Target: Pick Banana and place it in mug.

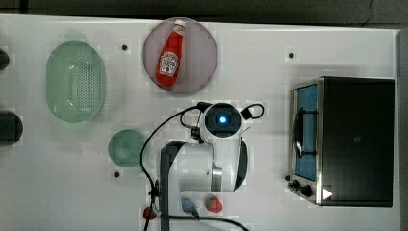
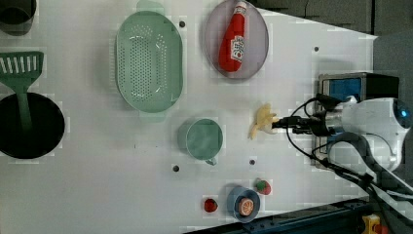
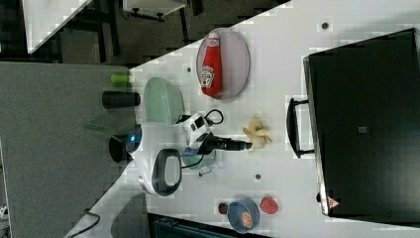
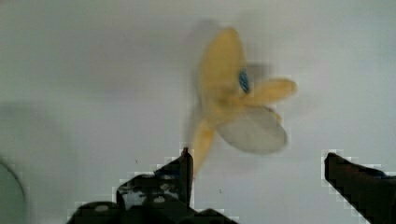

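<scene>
banana (image 2: 262, 122) right of centre in the left view, lying on white table (image 2: 97, 185) | gripper (image 4: 257, 161) jaws spread wide, just beside it | mug (image 2: 202, 139) apart, centre frame

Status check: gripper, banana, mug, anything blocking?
Gripper open, at the banana, nothing held. Banana on the table, beside the mug. Mug upright, empty. Nothing between them.
</scene>
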